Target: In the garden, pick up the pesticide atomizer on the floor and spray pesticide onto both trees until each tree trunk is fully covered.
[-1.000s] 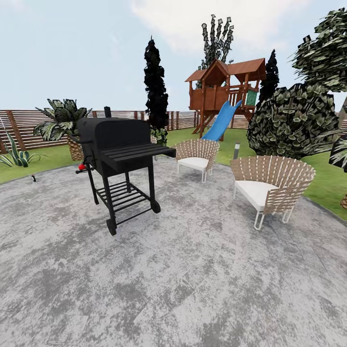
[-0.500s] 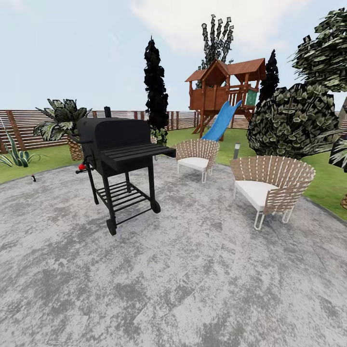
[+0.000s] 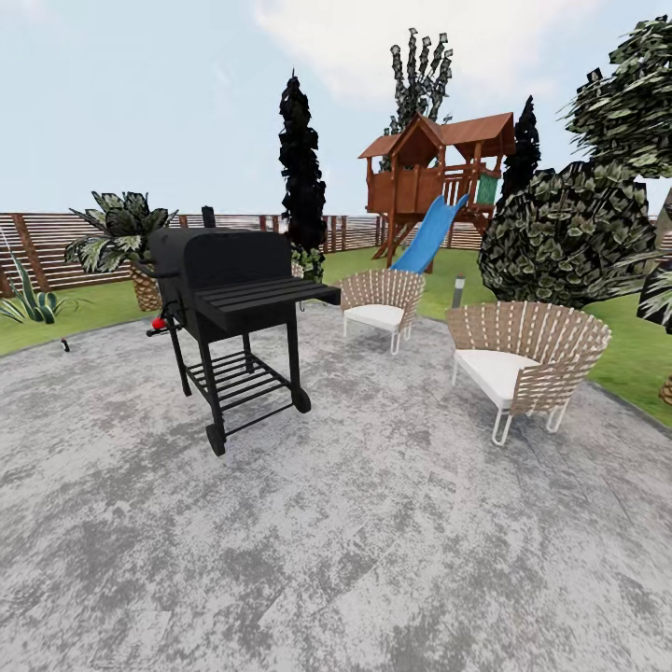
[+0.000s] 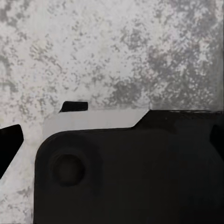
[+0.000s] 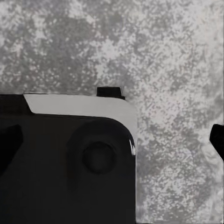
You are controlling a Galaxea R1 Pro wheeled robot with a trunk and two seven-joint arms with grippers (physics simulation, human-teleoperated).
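Grey mottled paving beneath both wrist cameras | black grill, two wicker chairs ahead | lawn, fence beyond | gripper states: cannot tell

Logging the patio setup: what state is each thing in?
Grill: lid shut, upright on the paving, side shelf out.
Near chair: upright, seat cushioned.
Far chair: upright, seat cushioned.
Slide: leaning from the play tower to the lawn.
Fence: standing.
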